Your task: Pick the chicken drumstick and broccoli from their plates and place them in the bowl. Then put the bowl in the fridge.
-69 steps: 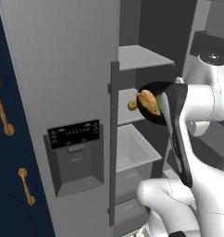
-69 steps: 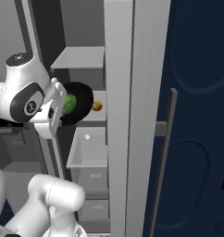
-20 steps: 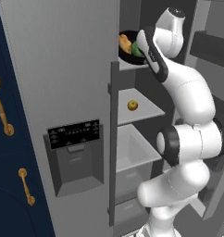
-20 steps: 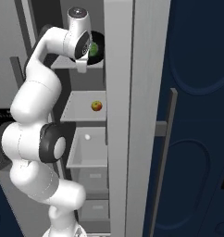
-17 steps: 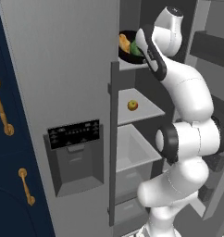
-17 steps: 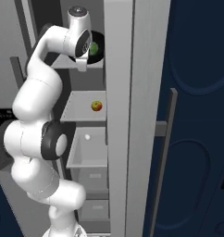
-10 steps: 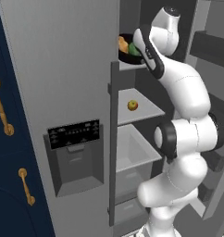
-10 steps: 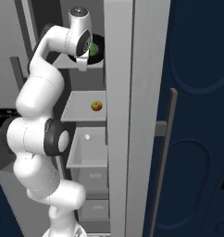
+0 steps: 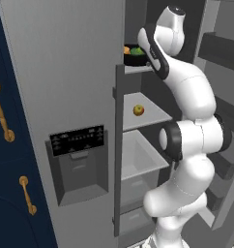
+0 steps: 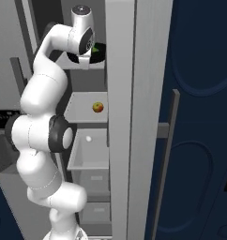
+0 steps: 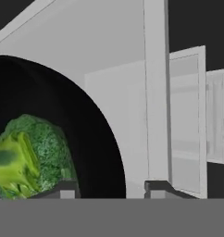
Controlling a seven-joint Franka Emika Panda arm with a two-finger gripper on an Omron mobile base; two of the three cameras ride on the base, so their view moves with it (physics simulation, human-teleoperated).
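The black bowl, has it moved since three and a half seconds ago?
Yes. The bowl went up, from level with the apple to the fridge's top shelf.

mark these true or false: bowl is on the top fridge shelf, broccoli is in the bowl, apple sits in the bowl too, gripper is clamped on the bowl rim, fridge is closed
1. The bowl rests on the top shelf of the fridge: true.
2. The broccoli lies in the bowl: true.
3. The apple is in the bowl: false, it sits on the shelf below.
4. The gripper is clamped on the rim: false, its fingertips stand apart.
5. The fridge is closed: false, open.
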